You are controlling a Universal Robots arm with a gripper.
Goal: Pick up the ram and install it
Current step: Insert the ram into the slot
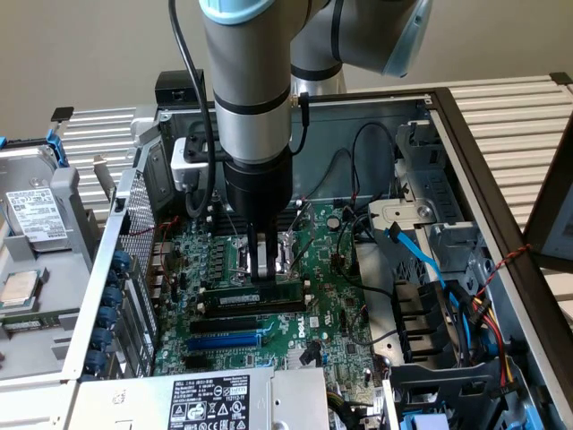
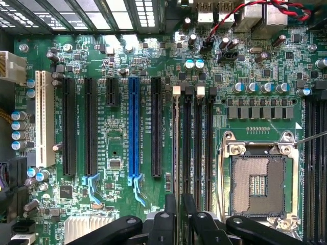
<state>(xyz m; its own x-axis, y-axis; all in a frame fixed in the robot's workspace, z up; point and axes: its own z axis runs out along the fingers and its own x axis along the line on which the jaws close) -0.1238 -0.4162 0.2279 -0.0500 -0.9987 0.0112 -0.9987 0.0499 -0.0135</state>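
Nearest in the exterior view sits a grey metal box with a black printed label [image 1: 295,394], and past it, on the large green motherboard [image 1: 340,313], lie a long blue plastic slot [image 1: 224,341] and a long black one [image 1: 237,322]. Just beyond them is the ram [image 1: 282,289], a thin green stick with black chips, lying along a narrow black memory slot. The dark two-fingered gripper [image 1: 263,271] comes straight down onto it near its middle. From the wrist view the gripper [image 2: 180,224] looks almost closed, its fingers pinching the stick's thin edge [image 2: 177,148]. Whether the stick is fully seated cannot be told. The risk is uneven pressure: if the stick is tilted or shifted along the slot, one end could go in while the other rides up against the small white latch [image 2: 177,91], straining the board. Just behind lies the open square metal processor socket [image 2: 256,186]; a slipping finger could damage it.
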